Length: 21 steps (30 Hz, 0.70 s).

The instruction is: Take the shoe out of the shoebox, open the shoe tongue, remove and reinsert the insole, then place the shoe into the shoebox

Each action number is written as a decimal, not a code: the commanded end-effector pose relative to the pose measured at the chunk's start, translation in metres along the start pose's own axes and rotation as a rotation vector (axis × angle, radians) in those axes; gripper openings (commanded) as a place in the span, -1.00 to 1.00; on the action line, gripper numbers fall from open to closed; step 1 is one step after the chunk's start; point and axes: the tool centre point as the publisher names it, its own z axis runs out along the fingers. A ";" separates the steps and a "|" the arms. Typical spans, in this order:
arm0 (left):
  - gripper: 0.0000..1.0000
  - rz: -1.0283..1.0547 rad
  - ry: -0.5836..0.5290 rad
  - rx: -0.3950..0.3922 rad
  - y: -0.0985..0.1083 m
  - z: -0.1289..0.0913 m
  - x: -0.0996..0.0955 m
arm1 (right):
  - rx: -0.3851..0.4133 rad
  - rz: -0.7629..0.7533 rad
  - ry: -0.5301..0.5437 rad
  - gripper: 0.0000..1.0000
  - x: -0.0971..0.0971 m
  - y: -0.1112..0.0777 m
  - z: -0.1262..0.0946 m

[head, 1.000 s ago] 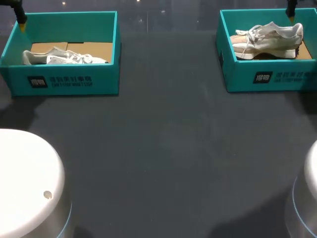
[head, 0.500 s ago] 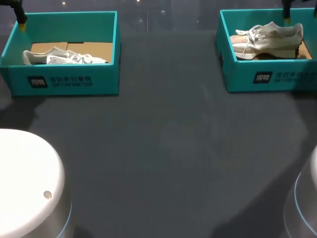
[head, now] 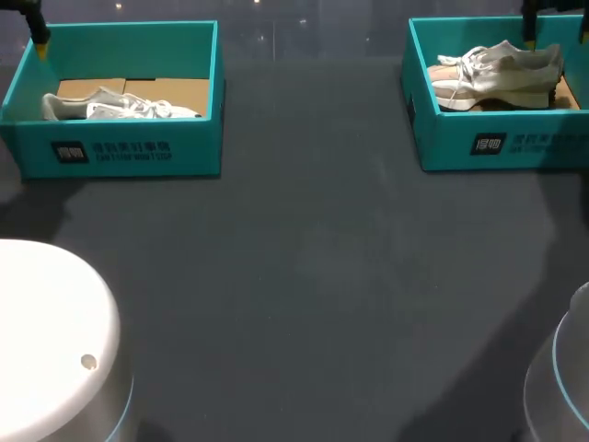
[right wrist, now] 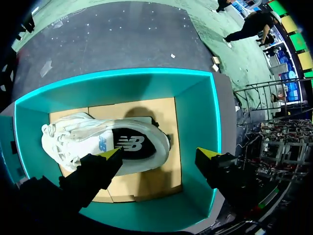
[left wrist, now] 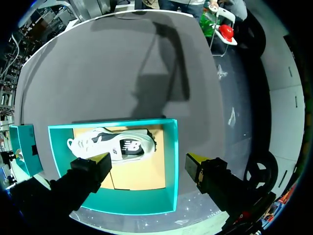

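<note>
Two teal shoeboxes stand at the far side of the table. The left shoebox (head: 120, 152) holds a white shoe (head: 118, 106) lying on brown cardboard. In the right shoebox (head: 497, 143) lies a white and beige shoe (head: 497, 72) with loose laces. My left gripper (left wrist: 149, 161) hangs open above the left shoebox (left wrist: 168, 161), over the near side of its shoe (left wrist: 112, 144) without touching it. My right gripper (right wrist: 159, 153) is open above the right shoebox (right wrist: 195, 112), its fingers straddling the heel end of the shoe (right wrist: 105, 142). In the head view only the fingers (head: 39, 32) of the left arm and the right gripper (head: 556, 29) show at the far edge.
The dark grey table (head: 304, 276) stretches between and in front of the boxes. My arms' white bases sit at the near left (head: 46, 341) and near right (head: 561, 387) corners.
My right gripper has shifted a little to the left over the right shoebox. The left arm and both shoes have not moved.
</note>
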 end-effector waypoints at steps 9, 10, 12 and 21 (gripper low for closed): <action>1.00 0.001 0.001 -0.001 0.000 0.000 0.000 | 0.040 0.011 0.035 0.91 -0.006 -0.003 0.034; 1.00 0.001 0.001 -0.001 0.000 0.000 0.000 | 0.039 0.006 0.037 0.91 -0.006 -0.003 0.035; 1.00 0.001 0.001 -0.001 0.000 0.000 0.000 | 0.036 0.003 0.043 0.89 -0.006 -0.005 0.040; 1.00 0.001 0.001 -0.001 0.000 0.000 0.000 | 0.055 -0.003 0.065 0.59 -0.005 -0.006 0.058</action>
